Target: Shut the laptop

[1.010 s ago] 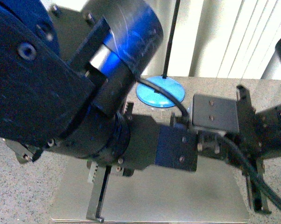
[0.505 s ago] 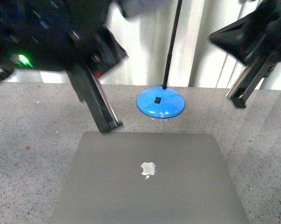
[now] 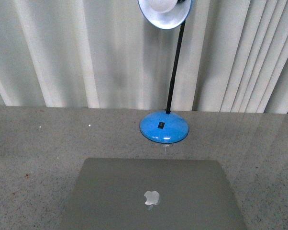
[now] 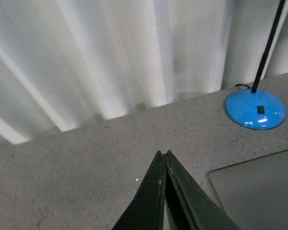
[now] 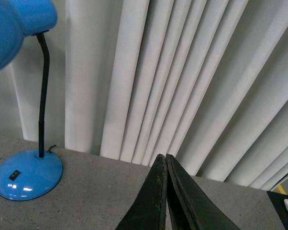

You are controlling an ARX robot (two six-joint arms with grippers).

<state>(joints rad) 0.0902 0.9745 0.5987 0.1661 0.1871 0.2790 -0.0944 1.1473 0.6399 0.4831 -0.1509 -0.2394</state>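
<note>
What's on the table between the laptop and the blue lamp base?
Nothing. The front view shows only bare speckled table between the laptop and the lamp base; they lie apart.

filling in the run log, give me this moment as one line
laptop: closed, lid flat | left gripper: shut, holding nothing | right gripper: shut, holding nothing | lamp: behind laptop | front view: no arms showing

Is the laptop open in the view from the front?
No, the laptop lies shut on the table, its grey lid flat with the apple logo facing up.
</note>
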